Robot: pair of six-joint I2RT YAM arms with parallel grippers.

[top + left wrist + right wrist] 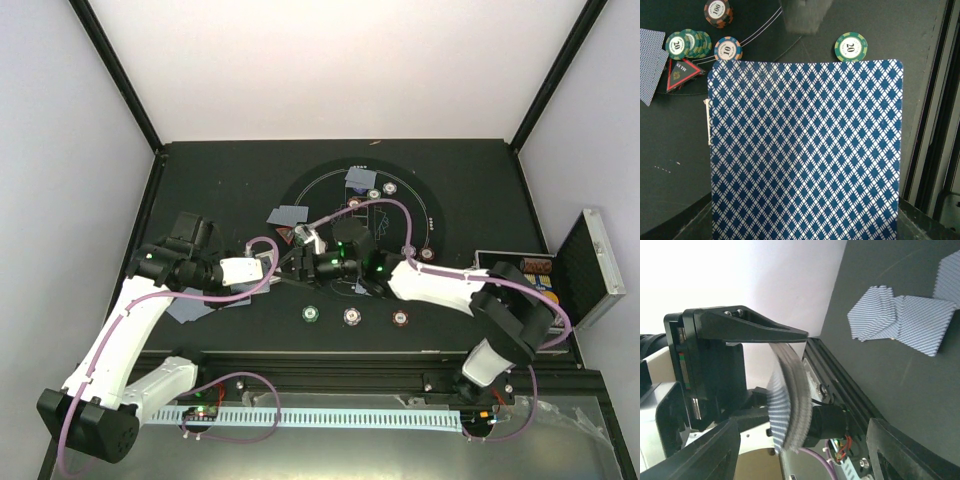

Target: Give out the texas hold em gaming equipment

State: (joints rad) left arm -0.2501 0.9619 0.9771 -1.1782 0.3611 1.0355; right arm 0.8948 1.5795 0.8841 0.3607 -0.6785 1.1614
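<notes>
My left gripper [285, 256] is shut on a deck of playing cards [805, 150], whose blue diamond back fills the left wrist view and hides the fingers. In the right wrist view the deck [787, 400] is edge-on and bent, under a black left finger [750, 327]. My right gripper [805, 432] faces it, open, with its fingers wide on either side. Dealt cards [287, 215] lie face down on the mat, another pile [190, 308] lies at the left. Green [311, 314], purple-white [352, 316] and red-brown [400, 319] chips sit in a near row. A red triangle marker [682, 74] lies by green chips [687, 44].
The silver case [590, 270] stands open at the right edge of the table. More chips [389, 187] and a card [358, 180] lie at the far side of the mat's circle. A black rail [350, 372] runs along the near edge.
</notes>
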